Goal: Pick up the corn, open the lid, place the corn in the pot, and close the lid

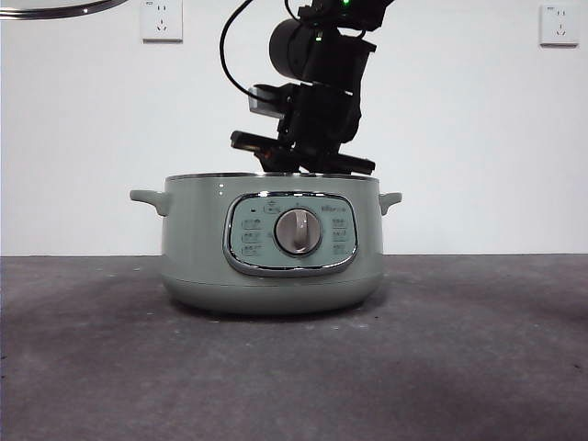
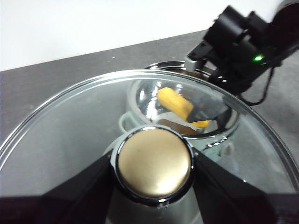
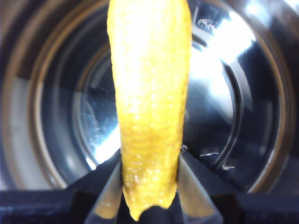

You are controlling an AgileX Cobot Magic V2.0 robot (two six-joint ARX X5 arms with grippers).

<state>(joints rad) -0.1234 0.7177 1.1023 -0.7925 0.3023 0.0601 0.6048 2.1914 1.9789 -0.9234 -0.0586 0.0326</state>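
Observation:
The sage-green pot stands in the middle of the table with its top uncovered. My right gripper reaches down from above to the pot's rim. In the right wrist view it is shut on the yellow corn, which hangs over the pot's shiny inner bowl. My left gripper is shut on the knob of the glass lid, held up and off to the side. The lid's rim shows at the front view's top left corner. Through the glass I see the corn inside the pot's mouth.
The pot's control panel with a silver dial faces the front camera, and small handles stick out on both sides. A white wall with sockets is behind. The right arm is seen beyond the lid.

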